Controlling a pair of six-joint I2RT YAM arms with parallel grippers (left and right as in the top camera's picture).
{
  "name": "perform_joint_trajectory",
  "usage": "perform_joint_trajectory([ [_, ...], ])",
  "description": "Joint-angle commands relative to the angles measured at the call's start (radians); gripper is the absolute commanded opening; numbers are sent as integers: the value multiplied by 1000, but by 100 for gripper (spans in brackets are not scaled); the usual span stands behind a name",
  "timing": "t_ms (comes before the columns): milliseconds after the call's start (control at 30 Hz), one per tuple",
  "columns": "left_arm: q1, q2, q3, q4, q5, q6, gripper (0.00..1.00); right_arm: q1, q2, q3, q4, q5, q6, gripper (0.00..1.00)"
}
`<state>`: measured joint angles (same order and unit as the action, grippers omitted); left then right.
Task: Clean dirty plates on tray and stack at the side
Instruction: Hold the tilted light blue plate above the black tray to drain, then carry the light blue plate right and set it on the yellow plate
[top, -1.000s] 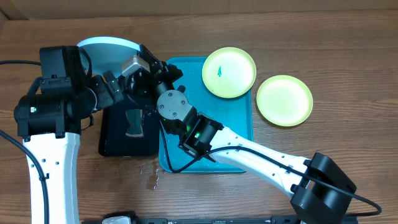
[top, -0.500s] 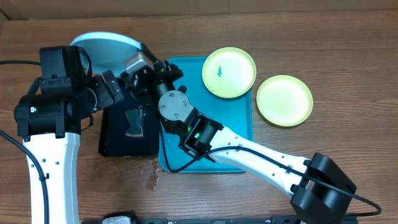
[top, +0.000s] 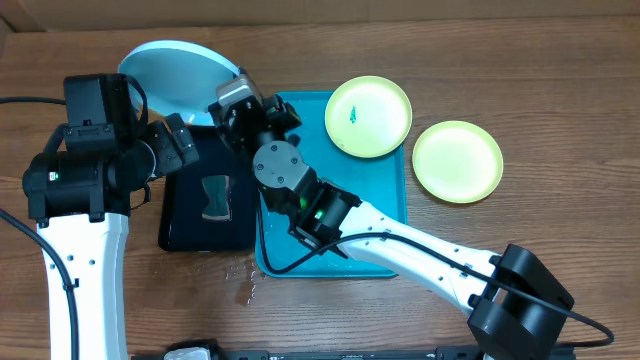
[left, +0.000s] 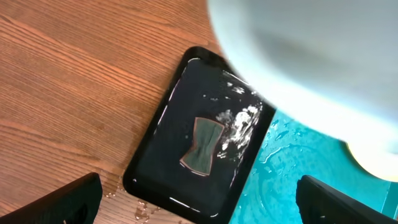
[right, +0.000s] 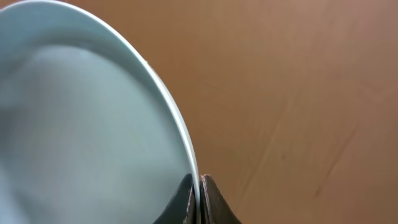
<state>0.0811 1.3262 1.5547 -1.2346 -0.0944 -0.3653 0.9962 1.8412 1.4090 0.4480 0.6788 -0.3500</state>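
Closest in, there are water drops (top: 243, 280) on the surface (top: 560, 60) by the front edge of the black tray (top: 185, 225). A little grey bow-tie pad (left: 202, 144) sits in the wet middle of that tray. The left end effector (left: 198, 186) hangs above it, spread wide and holding nothing.

Next is the turquoise tray (top: 380, 185), wet and mostly bare. The right arm reaches across it.

Further back, the right end effector (right: 199, 186) is pinched tight on the rim of the light blue plate (top: 175, 75), tilted up above the far end of the black tray, left of the turquoise one.

So I'd call this roughly a third done. The clean-looking green plate (top: 457, 161) lies off to the right on the surface, alone, so no stack yet. The smudged green plate (top: 368, 117) sits on the tray's far right corner with a teal mark on it. My guess is the blue one's mid-clean, though I can't see any dirt on it.
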Motion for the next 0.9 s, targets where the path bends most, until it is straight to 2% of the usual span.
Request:
perform_joint_trajectory([
  [0, 5, 2, 3, 1, -12, -9, 100, -9, -14, 26, -75, 9, 185, 4],
  [67, 5, 2, 3, 1, -12, -9, 100, -17, -14, 26, -153, 8, 315, 4],
  [200, 5, 2, 3, 1, -12, -9, 100, -48, -14, 26, -367, -5, 677, 4],
  [300, 5, 2, 3, 1, -12, -9, 100, -80, -14, 20, -539, -117, 907, 4],
  [367, 5, 2, 3, 1, -12, -9, 100, -103, -14, 15, -635, -182, 1003, 4],
  [433, 5, 2, 3, 1, -12, -9, 100, -134, -14, 15, -740, -210, 1070, 4],
  [600, 5, 2, 3, 1, -12, -9, 100, -199, -32, 15, -851, -224, 1104, 4],
  [867, 5, 2, 3, 1, -12, -9, 100, -402, -127, 15, -995, -481, 1165, 4],
])
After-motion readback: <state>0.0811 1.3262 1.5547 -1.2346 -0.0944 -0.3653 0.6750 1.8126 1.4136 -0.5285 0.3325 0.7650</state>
